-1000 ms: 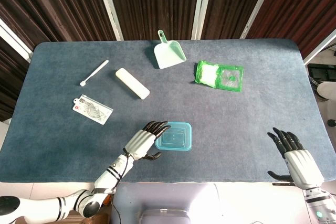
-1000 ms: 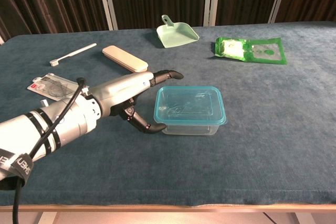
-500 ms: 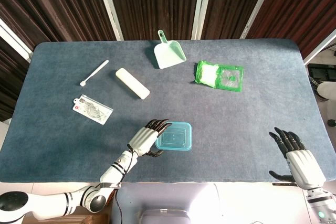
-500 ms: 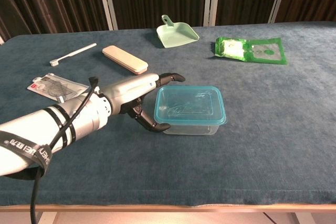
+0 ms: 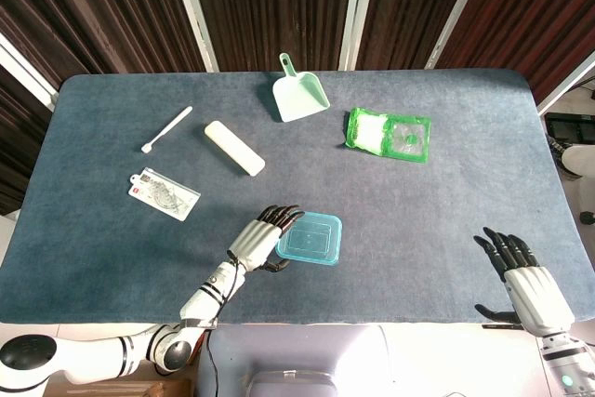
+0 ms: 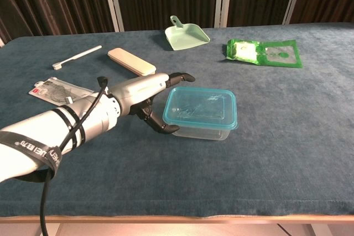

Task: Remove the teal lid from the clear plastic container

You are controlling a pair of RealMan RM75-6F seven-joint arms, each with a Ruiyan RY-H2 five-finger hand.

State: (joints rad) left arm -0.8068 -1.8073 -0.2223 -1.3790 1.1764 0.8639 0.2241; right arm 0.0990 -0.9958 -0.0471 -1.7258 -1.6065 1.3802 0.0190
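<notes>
The clear plastic container (image 6: 200, 132) stands near the table's front middle, and the teal lid (image 5: 310, 238) (image 6: 200, 108) is on it. My left hand (image 5: 264, 239) (image 6: 148, 96) is at the lid's left edge. Its fingers reach over the far-left corner and its thumb hooks under the rim, but the hand is still open. In the chest view the lid looks flat on the container. My right hand (image 5: 523, 278) hovers with fingers spread by the front right edge of the table, far from the container. It holds nothing and shows only in the head view.
A mint dustpan (image 5: 299, 95) and a green packet (image 5: 390, 134) lie at the back. A cream case (image 5: 233, 147), a white toothbrush (image 5: 167, 128) and a packaged card (image 5: 164, 193) lie to the left. The blue table edge (image 5: 390, 321) runs well in front of the container.
My left hand has closed in on the lid's left edge, thumb now under the rim. The container has turned slightly and the lid still lies flat on it. The right hand has barely moved.
</notes>
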